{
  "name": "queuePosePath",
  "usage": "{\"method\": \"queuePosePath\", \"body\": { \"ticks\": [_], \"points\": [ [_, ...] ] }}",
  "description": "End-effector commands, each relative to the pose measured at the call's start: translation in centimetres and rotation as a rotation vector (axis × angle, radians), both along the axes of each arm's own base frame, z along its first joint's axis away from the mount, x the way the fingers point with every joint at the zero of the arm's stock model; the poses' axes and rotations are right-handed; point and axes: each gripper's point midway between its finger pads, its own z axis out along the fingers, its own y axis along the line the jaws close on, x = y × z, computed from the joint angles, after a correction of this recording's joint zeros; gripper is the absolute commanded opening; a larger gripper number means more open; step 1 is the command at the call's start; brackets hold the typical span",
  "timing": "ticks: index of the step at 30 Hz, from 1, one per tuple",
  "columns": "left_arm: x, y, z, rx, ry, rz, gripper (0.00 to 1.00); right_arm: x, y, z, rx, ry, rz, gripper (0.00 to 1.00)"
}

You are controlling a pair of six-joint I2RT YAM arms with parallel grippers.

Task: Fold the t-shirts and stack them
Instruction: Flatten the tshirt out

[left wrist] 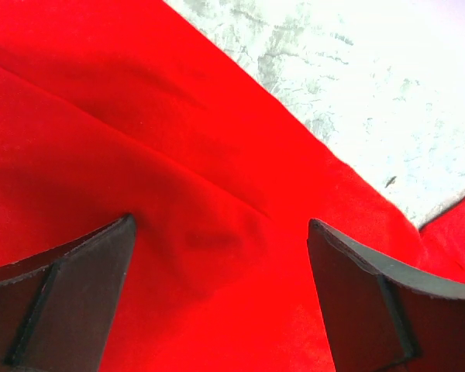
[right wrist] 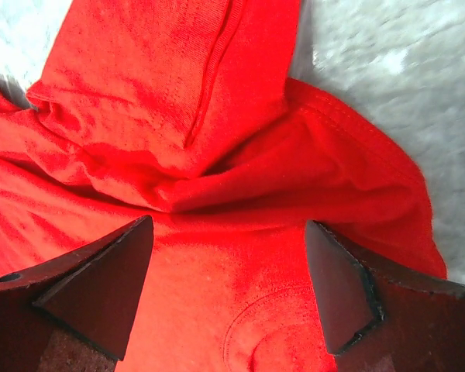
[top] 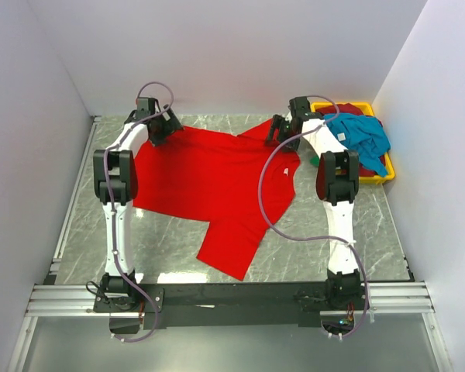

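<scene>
The bright red t-shirt (top: 209, 182) lies spread on the marble table, one sleeve pointing toward the near edge. My left gripper (top: 161, 128) is open at the shirt's far left corner, its fingers (left wrist: 70, 287) wide apart over flat red cloth (left wrist: 178, 194). My right gripper (top: 281, 132) is open at the far right corner over a bunched sleeve (right wrist: 217, 139), holding nothing. A teal-blue t-shirt (top: 360, 133) with a white tag and a dark maroon one (top: 347, 110) lie in the yellow bin. A bit of green cloth (top: 315, 160) shows beside the right arm.
The yellow bin (top: 376, 178) stands at the back right corner. White walls close in the table at the back and on both sides. Bare marble (top: 163, 244) shows in front of the shirt and past its edge in the left wrist view (left wrist: 349, 85).
</scene>
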Motion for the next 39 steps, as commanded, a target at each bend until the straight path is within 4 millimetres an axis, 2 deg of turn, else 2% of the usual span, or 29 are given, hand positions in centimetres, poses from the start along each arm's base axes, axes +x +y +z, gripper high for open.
{"method": "queuePosePath", "body": {
  "ticks": [1,3,5,8,9,10,11,12,13,14,15,16,17,18,19,20,21,22,23,24,26,28,29,32,39],
  "points": [
    [-0.3,-1.1,-0.4,-0.016,0.014,-0.049,0.99,0.7,-1.2,0.3,-0.003,0.005,-0.035,0.85],
    [0.1,-1.0,1.4,-0.015,-0.026,-0.048,0.99,1.0,-1.1,1.3,0.013,-0.020,-0.031,0.85],
    [0.1,-0.5,4.2,0.010,-0.074,-0.031,0.99,1.3,-0.7,2.2,0.030,-0.047,-0.020,0.85],
    [-1.1,1.4,8.1,0.075,-0.134,0.037,0.99,1.6,-0.1,4.6,0.065,-0.106,0.011,0.85],
    [-2.4,2.5,7.3,0.090,-0.103,0.068,0.99,1.4,0.0,5.8,0.072,-0.128,0.024,0.85],
    [-3.2,3.8,10.0,0.115,-0.141,0.121,1.00,1.5,0.2,6.5,0.078,-0.148,0.031,0.85],
    [-4.1,4.7,10.3,0.122,-0.136,0.152,1.00,1.3,0.3,7.2,0.086,-0.161,0.039,0.85],
    [-5.8,5.5,8.8,0.116,-0.087,0.180,1.00,0.7,0.3,8.3,0.086,-0.178,0.047,0.85],
    [-6.9,7.0,10.8,0.115,-0.113,0.218,1.00,0.6,0.4,8.9,0.084,-0.198,0.055,0.85],
    [-8.8,9.0,8.9,0.149,-0.060,0.278,0.99,-0.1,0.4,9.7,0.076,-0.211,0.065,0.85],
    [-9.8,9.7,8.8,0.162,-0.051,0.295,0.99,-0.5,0.5,10.3,0.071,-0.221,0.072,0.85],
    [-10.9,10.2,9.9,0.171,-0.063,0.312,0.99,-1.0,0.8,10.5,0.063,-0.225,0.086,0.85],
    [-11.9,11.4,9.5,0.195,-0.041,0.345,0.99,-1.5,0.8,11.7,0.052,-0.247,0.095,0.85],
    [-13.8,11.7,8.4,0.209,0.013,0.353,0.99,-2.3,0.8,11.2,0.045,-0.229,0.103,0.85],
    [-14.8,12.2,8.1,0.225,0.038,0.368,0.98,-2.8,1.1,11.3,0.040,-0.228,0.113,0.85],
    [-15.7,12.7,7.7,0.236,0.062,0.388,0.97,-3.4,1.2,12.4,0.033,-0.247,0.127,0.85],
    [-17.1,13.3,6.6,0.264,0.104,0.410,0.96,-4.2,1.3,11.9,0.028,-0.233,0.134,0.85],
    [-18.1,13.7,7.0,0.274,0.109,0.426,0.94,-4.6,1.5,12.1,0.027,-0.237,0.141,0.85],
    [-18.9,14.0,6.8,0.284,0.117,0.439,0.93,-5.2,1.8,13.1,0.027,-0.258,0.153,0.85],
    [-20.2,14.9,6.0,0.303,0.143,0.469,0.92,-5.9,1.9,12.6,0.029,-0.243,0.159,0.85],
    [-21.4,15.6,6.4,0.313,0.135,0.497,0.86,-6.7,2.2,13.7,0.037,-0.264,0.170,0.85],
    [-22.7,16.6,5.9,0.322,0.156,0.520,0.79,-7.7,2.5,13.5,0.044,-0.253,0.180,0.84],
    [-23.2,17.1,5.7,0.329,0.172,0.527,0.77,-8.0,2.6,14.0,0.047,-0.264,0.184,0.85],
    [-24.7,17.8,4.6,0.346,0.214,0.543,0.74,-9.4,2.7,13.7,0.047,-0.254,0.194,0.84],
    [-26.2,18.8,2.9,0.344,0.261,0.573,0.63,-11.3,2.3,13.2,0.041,-0.247,0.193,0.84]
  ]
}}
